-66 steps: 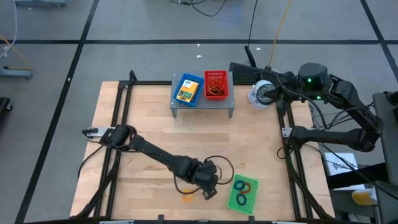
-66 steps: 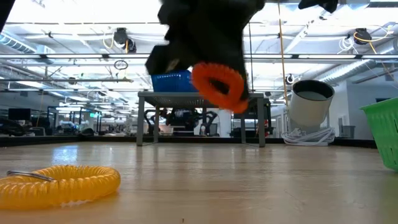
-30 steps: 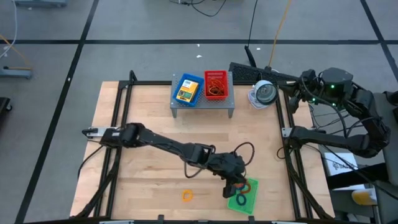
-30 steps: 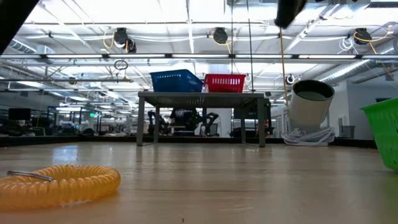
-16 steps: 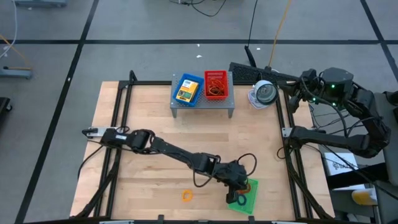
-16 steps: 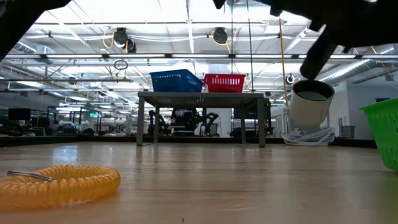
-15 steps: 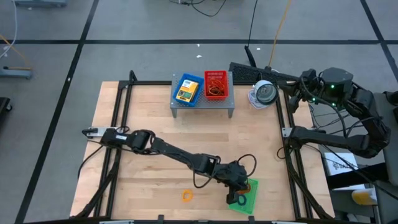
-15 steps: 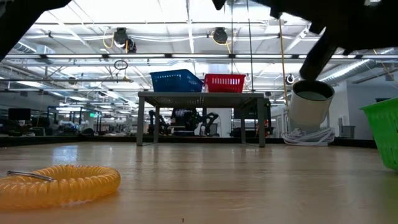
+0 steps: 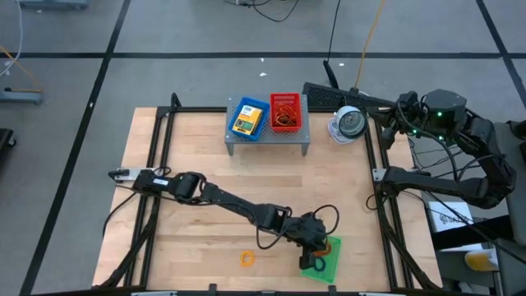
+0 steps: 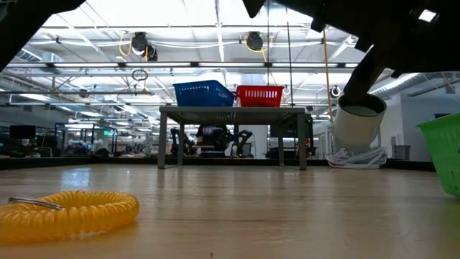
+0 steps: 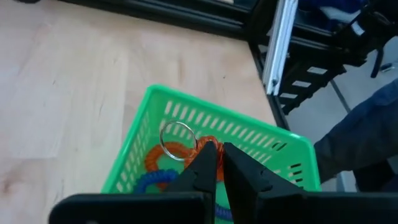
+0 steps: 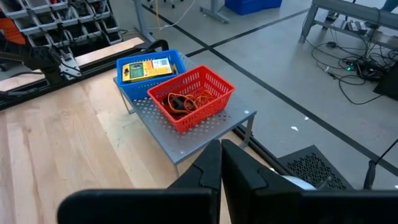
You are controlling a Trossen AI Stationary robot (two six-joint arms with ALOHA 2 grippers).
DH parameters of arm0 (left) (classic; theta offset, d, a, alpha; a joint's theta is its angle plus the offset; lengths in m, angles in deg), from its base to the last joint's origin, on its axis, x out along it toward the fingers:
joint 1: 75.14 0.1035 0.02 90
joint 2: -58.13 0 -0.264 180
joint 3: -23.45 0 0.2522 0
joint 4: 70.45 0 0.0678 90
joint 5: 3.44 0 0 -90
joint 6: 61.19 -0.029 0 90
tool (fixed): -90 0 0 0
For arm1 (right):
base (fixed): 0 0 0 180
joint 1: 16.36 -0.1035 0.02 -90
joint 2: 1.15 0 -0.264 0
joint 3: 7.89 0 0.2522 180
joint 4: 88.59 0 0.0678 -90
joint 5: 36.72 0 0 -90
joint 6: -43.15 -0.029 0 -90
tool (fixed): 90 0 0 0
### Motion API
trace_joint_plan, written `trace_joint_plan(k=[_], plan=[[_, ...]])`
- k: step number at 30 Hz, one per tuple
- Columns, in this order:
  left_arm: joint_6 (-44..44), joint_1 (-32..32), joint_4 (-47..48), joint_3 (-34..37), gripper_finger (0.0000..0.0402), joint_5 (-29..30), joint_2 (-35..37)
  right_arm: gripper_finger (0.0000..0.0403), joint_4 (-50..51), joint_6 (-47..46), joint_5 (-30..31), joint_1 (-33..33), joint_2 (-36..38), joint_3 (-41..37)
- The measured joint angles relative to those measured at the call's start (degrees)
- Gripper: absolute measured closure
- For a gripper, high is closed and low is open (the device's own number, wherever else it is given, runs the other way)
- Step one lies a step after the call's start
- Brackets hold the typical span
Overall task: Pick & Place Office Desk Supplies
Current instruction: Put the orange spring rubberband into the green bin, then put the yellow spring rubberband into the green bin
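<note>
A green mesh tray (image 9: 331,265) stands near the table's near edge, right of the middle. My left gripper (image 9: 311,261) is held above it, shut on an orange coil ring (image 11: 154,159) that carries a metal key ring (image 11: 177,134). A blue ring (image 11: 144,184) lies in the tray under the orange one. A yellow coil ring (image 9: 247,259) lies on the wood left of the tray. My right gripper (image 12: 221,157) is shut and waits high up off the table's far right side. My left gripper pinches a short stretch of the orange coil (image 11: 209,145) between its two fingertips. The fingers slant down toward the tray from the table's left. The rest of the coil hangs above the tray; another orange coil lies on the tray's floor (image 11: 163,163) beside the blue ring.
On a grey perforated shelf (image 9: 267,136) at the far middle stand a blue tray with a yellow crayon box (image 9: 248,118) and a red tray of rubber bands (image 9: 285,111). A round white-and-grey device (image 9: 349,123) sits to their right. Bare wood lies between shelf and green tray.
My left gripper has risen and gone a little toward the table's near edge, to the green tray, carrying the orange coil ring with it. In the last half second it has kept almost still.
</note>
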Motion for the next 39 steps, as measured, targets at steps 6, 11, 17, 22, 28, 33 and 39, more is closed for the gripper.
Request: trace_joint_plan(k=[6, 11, 17, 22, 28, 33, 39], plan=[[-0.59, 0.04, 0.32, 0.00, 0.0379, 0.50, 0.00, 0.0403, 0.00, 0.00, -0.01, 0.00, 0.00, 0.00], [-0.83, 0.04, 0.15, 0.00, 0.0378, 0.52, 0.02, 0.0403, 0.00, 0.00, -0.21, 0.00, 0.00, 0.00], [-0.86, 0.01, 0.20, 0.00, 0.0348, 0.50, 0.02, 0.0403, 0.00, 0.00, -0.25, 0.00, 0.00, 0.00], [0.27, 0.04, 0.26, 0.00, 0.0297, -0.11, 0.02, 0.0403, 0.00, -0.10, -0.25, 0.00, 0.00, 0.00], [3.35, 0.04, -0.46, 0.00, 0.0264, -0.11, 0.03, 0.0403, 0.00, -0.16, -0.27, 0.00, 0.00, 0.00], [3.93, 0.10, -0.44, 0.06, 0.0261, -0.12, 0.39, 0.0403, 0.01, -0.17, -0.27, 0.00, 0.00, 0.00], [-1.22, 0.51, -1.66, 0.09, 0.0261, 0.39, 3.12, 0.0403, 0.01, -0.20, -0.45, 0.00, 0.00, 0.00]])
